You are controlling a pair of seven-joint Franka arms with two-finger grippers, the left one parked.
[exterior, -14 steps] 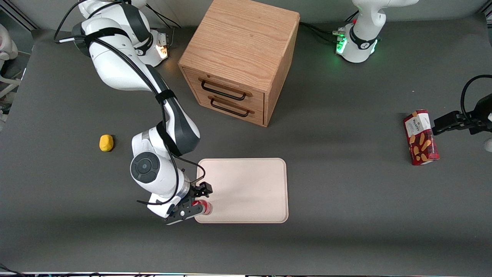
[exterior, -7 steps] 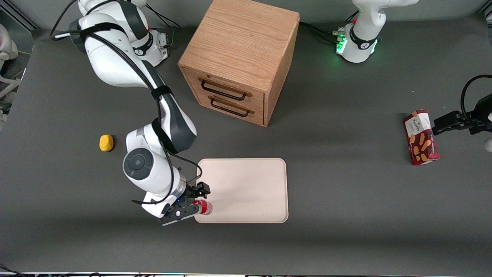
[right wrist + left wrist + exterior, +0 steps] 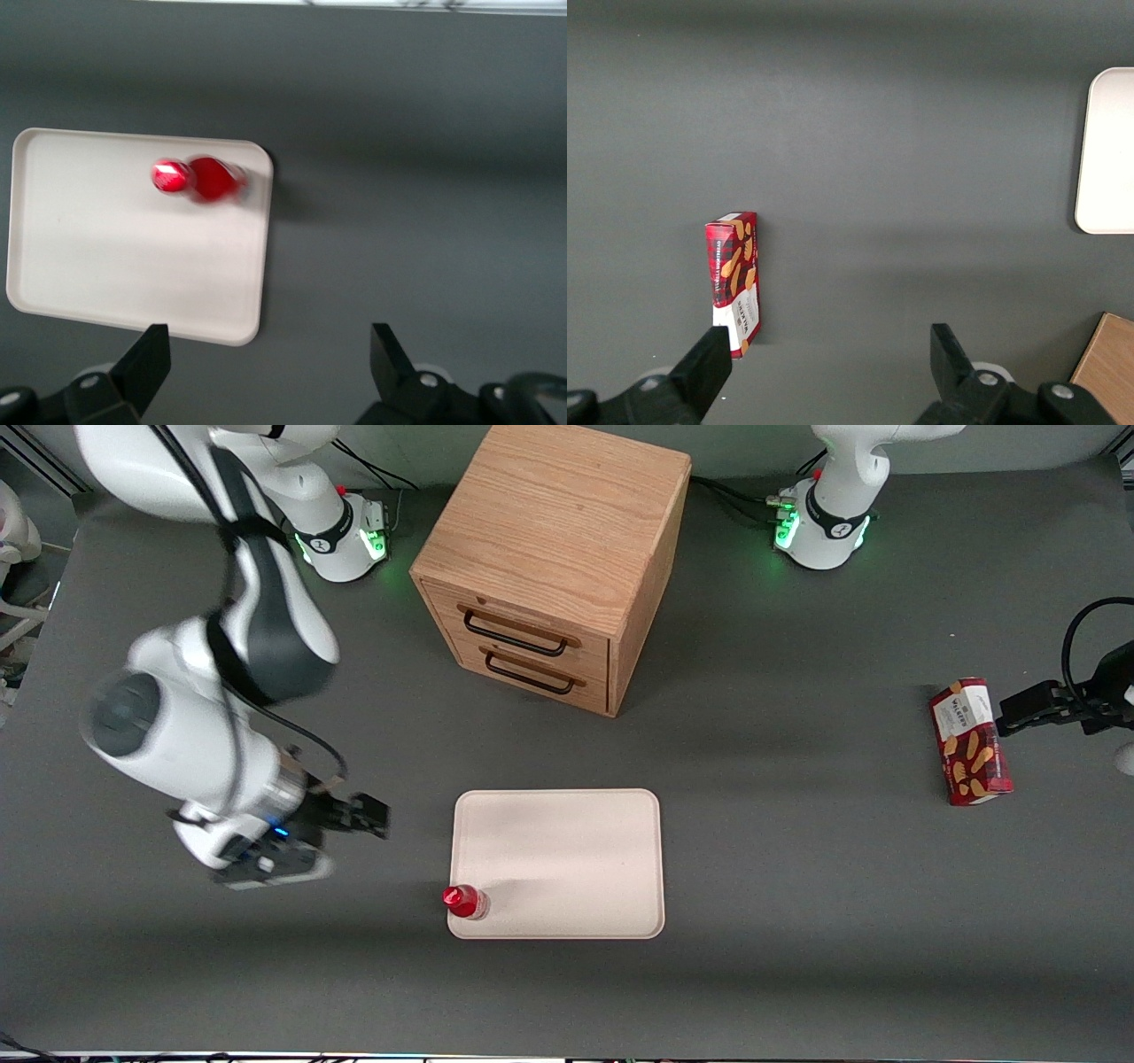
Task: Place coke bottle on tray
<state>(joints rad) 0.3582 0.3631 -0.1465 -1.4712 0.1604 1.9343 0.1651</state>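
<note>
Gripper [image 3: 341, 840] spread, blurred, clear of coke bottle [image 3: 464, 901] on tray [image 3: 567, 859]

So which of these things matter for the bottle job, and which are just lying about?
Job:
- coke bottle, upright on a corner of the tray
- tray
- gripper, open, clear of the tray toward the working arm's end

Lying about:
- drawer cabinet
- biscuit box, toward the parked arm's end
</note>
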